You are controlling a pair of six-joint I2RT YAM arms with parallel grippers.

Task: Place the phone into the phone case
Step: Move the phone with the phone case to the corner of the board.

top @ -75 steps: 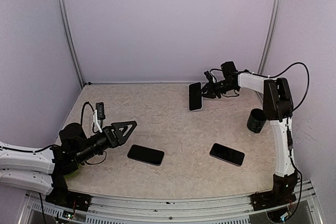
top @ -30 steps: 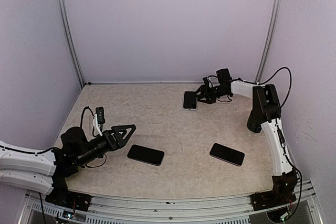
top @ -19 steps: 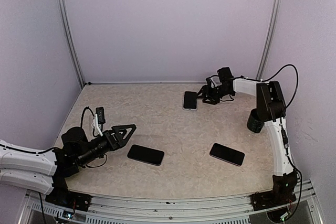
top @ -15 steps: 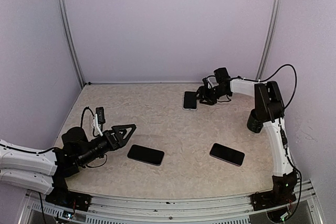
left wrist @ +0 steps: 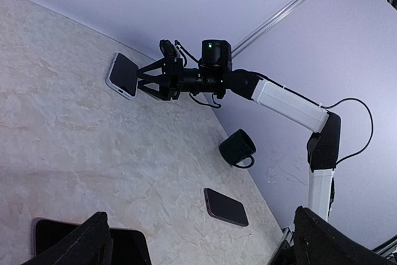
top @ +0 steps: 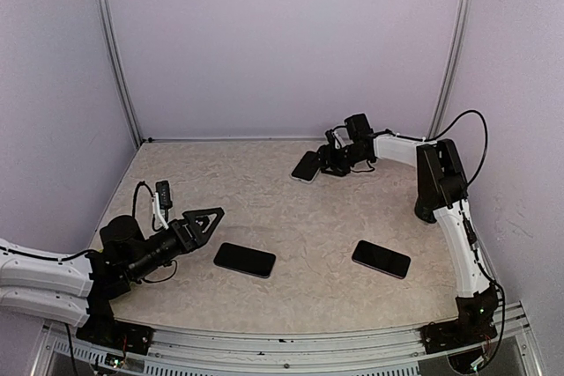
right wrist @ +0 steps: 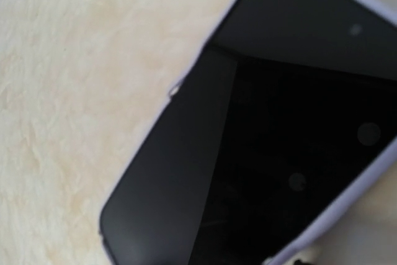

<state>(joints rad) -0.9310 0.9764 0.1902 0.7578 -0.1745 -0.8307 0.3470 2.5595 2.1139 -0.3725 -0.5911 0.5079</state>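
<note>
The right gripper (top: 326,161) sits at the end of the phone (top: 306,166), touching or just short of it; the pictures do not show whether its jaws are clamped on it or apart. The left gripper (top: 210,216) is held well up over the near left part of the bench (top: 308,217) with its jaws spread wide and nothing between them. The bench is a pale, marbled surface with lilac walls around it. The right arm (top: 458,244) rises from the near right corner and reaches along the right edge to the far edge. The left arm (top: 44,275) reaches in at the near left corner. A black mug (left wrist: 239,148) stands by the right edge. The phone has a dark screen and sits inside a pale lilac phone case (left wrist: 110,80), near the far edge, a little right of its middle. A bare black phone (top: 244,259) lies flat just beside the left gripper, and another dark phone (top: 381,259) lies flat toward the near right, well apart from the first.
</note>
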